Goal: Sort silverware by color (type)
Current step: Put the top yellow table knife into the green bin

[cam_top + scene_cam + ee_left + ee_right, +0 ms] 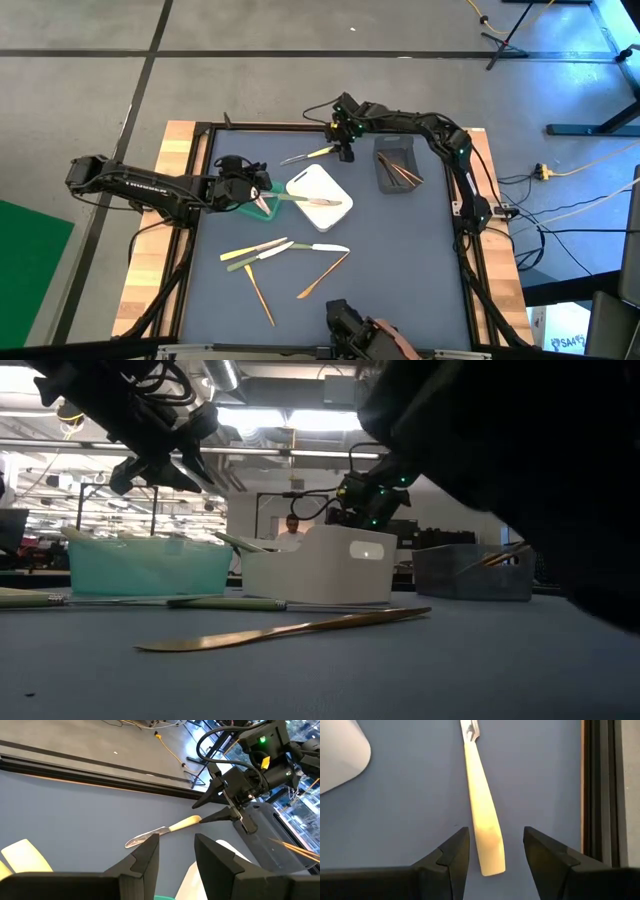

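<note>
Grey bin [397, 167] right of white tub [319, 197], pale yellow knife [481, 815] between open right gripper [493, 851] fingers, left gripper [176, 857] open, empty, over green tub [150, 565].

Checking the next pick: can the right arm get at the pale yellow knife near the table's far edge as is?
Probably yes. The right gripper hangs open right over the pale yellow knife, its handle lying between the fingers. Nothing lies on or against it; the white bin is off to the side.

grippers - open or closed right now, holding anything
Left gripper: open, empty, above the green bin.
Right gripper: open, empty, straddling the handle of the pale yellow knife.
</note>
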### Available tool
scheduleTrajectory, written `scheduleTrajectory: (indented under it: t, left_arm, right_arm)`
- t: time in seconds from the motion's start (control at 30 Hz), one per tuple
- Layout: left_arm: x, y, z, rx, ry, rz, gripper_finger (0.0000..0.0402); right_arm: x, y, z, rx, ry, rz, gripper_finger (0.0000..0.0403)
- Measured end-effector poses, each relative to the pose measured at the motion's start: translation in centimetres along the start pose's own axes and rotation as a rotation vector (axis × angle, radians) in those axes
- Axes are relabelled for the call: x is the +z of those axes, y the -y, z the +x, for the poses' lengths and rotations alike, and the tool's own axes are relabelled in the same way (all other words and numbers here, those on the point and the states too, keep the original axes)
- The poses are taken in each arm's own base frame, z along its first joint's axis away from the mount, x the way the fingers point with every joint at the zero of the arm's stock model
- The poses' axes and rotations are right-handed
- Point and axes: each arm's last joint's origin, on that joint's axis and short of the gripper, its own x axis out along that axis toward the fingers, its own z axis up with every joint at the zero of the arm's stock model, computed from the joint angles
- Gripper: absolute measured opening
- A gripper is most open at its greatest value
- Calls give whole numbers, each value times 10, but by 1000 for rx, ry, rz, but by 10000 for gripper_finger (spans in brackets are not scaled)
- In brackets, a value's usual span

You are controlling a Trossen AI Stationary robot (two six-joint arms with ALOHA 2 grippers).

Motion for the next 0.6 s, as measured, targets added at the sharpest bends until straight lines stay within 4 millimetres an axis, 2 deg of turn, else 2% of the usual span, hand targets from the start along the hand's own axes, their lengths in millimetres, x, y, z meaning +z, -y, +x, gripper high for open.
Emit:
scheduleTrajectory:
  t: [0.2,0.47,0.6]
  left_arm:
    - [0,0,0,0,0,-1,118]
    - [0,0,0,-1,1,-1,118]
    - [0,0,0,0,1,-1,118]
  right_arm:
    - [-11,-1,16,17,-39,12,175]
    - [-9,-2,17,10,-45,0,174]
    - [-9,-2,17,10,-46,0,160]
